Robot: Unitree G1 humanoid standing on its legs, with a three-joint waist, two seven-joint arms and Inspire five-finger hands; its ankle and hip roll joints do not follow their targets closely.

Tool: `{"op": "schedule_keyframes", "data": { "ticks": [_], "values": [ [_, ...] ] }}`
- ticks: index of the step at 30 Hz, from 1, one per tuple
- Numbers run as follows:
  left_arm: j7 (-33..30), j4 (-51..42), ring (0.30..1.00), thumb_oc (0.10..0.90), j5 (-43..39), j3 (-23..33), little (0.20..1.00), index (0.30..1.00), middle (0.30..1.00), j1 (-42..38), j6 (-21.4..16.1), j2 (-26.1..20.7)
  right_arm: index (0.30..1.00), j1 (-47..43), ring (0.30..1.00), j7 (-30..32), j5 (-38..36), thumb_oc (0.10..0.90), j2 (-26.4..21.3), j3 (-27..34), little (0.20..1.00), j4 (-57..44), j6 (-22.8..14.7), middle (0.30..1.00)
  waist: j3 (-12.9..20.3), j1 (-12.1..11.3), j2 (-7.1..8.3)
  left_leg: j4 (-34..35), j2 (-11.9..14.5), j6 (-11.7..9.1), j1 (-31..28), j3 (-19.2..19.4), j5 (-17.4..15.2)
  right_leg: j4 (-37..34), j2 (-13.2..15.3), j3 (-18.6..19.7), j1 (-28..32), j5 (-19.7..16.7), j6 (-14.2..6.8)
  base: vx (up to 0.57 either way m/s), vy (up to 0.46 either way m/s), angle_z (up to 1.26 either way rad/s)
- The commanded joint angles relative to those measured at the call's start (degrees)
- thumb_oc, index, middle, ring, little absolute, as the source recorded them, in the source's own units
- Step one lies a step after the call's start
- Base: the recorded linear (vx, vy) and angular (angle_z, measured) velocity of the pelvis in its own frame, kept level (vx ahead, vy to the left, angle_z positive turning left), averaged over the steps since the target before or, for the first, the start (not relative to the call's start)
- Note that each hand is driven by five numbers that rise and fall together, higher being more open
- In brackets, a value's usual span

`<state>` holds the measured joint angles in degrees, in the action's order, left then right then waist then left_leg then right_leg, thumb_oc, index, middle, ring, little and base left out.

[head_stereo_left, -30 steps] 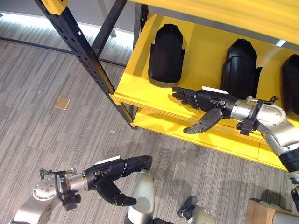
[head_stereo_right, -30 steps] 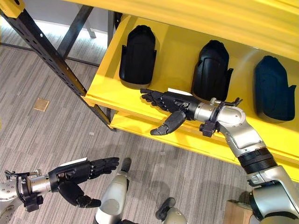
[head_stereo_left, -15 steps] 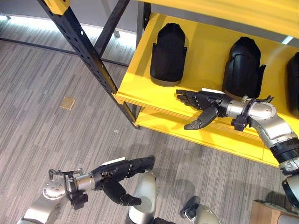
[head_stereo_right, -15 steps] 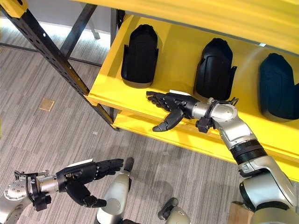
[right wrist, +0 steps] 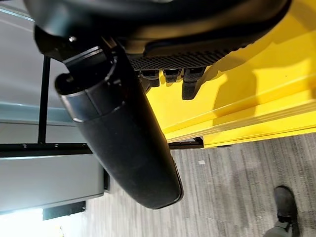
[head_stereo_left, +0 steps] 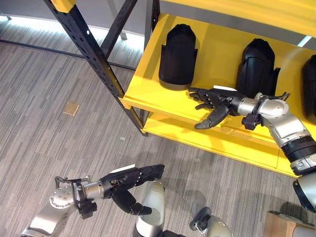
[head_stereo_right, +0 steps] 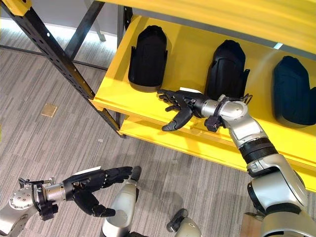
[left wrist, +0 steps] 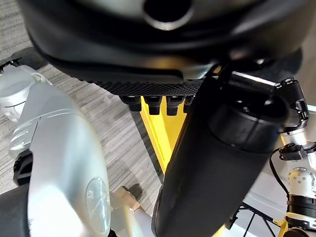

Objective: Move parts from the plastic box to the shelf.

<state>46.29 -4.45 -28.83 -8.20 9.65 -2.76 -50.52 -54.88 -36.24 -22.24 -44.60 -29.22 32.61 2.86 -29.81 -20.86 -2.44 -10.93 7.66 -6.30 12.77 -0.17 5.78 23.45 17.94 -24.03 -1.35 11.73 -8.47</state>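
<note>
Three black parts (head_stereo_right: 148,58) (head_stereo_right: 226,69) (head_stereo_right: 292,90) stand along the back of the yellow shelf (head_stereo_right: 118,96); the right hand (head_stereo_right: 183,105) hovers released at its front edge; the left hand (head_stereo_right: 91,183) hangs released over the floor (head_stereo_right: 49,148).

Bright even indoor light; yellow shelf (head_stereo_left: 148,84) sharp with soft shadows; both wrist views blurred up close.
</note>
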Motion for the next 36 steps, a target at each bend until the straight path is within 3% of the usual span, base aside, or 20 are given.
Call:
{"op": "schedule_keyframes", "data": {
  "ticks": [1, 15, 18, 19, 21, 24, 36],
  "values": [
    [-0.2, -3.3, 1.0, 0.9, -2.2, -1.4, 1.0, 1.0, 1.0, 0.7, -2.8, 1.8, 1.0, -6.3, 1.0, 0.6, 0.1, 0.9, 0.7, -1.3, 1.0, 1.7, -2.0, 1.0, 2.0, -1.0, -1.2, 0.3, 1.4, 0.3, 1.7, 0.5, 0.4, 6.0, -1.6, -0.4, -1.1, 1.3, 3.3, 0.01, 0.044, -0.01],
    [-2.9, -3.2, 1.0, 0.9, -2.1, -2.5, 1.0, 1.0, 1.0, -0.3, -3.5, 1.7, 1.0, -7.9, 1.0, 0.4, 1.2, 0.9, 2.2, -3.6, 1.0, 3.5, -2.7, 1.0, 0.7, -2.1, -0.19, 0.1, 1.2, 0.7, 3.3, 0.5, 0.6, 5.4, -1.7, -0.8, -1.4, 0.9, 2.8, 0.0, 0.0, 0.0],
    [-3.6, -4.1, 1.0, 0.9, -0.6, -3.2, 1.0, 1.0, 1.0, -1.2, -1.7, 2.5, 1.0, -7.8, 1.0, 0.4, 2.2, 0.9, 3.6, -3.1, 1.0, 4.5, -2.7, 1.0, 0.8, -2.6, 0.15, -0.4, 1.1, 0.9, 3.4, 0.3, 0.4, 5.7, -1.5, -1.0, -1.4, 0.7, 2.5, 0.02, -0.038, 0.0],
    [-4.2, -4.3, 1.0, 0.9, 2.0, -4.2, 1.0, 1.0, 1.0, -3.4, 1.1, 3.7, 1.0, -9.6, 1.0, 0.6, 1.9, 0.9, 5.5, -3.2, 1.0, 8.0, -3.4, 1.0, 0.9, -3.4, 1.09, -0.9, 1.2, 0.9, 3.4, 0.0, 0.2, 5.6, -1.8, -1.6, -0.9, 0.5, 2.5, 0.08, -0.164, 0.01],
    [-4.2, -2.4, 1.0, 0.9, 4.5, -5.6, 1.0, 1.0, 1.0, -7.0, 3.1, 4.9, 1.0, -12.8, 1.0, 1.0, 0.0, 0.9, 7.7, -4.1, 1.0, 12.5, -4.2, 1.0, 0.9, -4.4, 2.49, -1.2, 1.6, 0.7, 3.6, -0.6, 0.2, 5.0, -2.5, -2.5, 0.0, 0.1, 2.6, 0.08, -0.212, 0.13],
    [-6.3, 1.5, 1.0, 0.9, 7.2, -9.1, 1.0, 1.0, 1.0, -11.2, 3.0, 6.9, 1.0, -16.8, 1.0, 1.5, -1.0, 0.9, 10.7, -4.9, 1.0, 15.5, -3.5, 1.0, 1.1, -4.8, 4.03, -0.9, 2.2, 0.4, 4.0, -0.8, 0.6, 4.4, -3.4, -2.8, 0.2, -0.4, 2.7, 0.02, -0.119, 0.19],
    [-16.6, 9.6, 1.0, 0.9, 9.0, -19.5, 1.0, 1.0, 1.0, -20.9, 4.0, 12.9, 1.0, -19.2, 1.0, 3.6, 0.3, 0.9, 18.2, -6.4, 1.0, 19.1, -5.1, 1.0, 1.4, -3.2, 5.72, -1.4, 3.6, 0.2, 5.2, 0.0, 1.4, 5.4, -3.9, -1.6, -0.9, -0.4, 2.9, 0.0, -0.004, -0.03]
  ]
}}
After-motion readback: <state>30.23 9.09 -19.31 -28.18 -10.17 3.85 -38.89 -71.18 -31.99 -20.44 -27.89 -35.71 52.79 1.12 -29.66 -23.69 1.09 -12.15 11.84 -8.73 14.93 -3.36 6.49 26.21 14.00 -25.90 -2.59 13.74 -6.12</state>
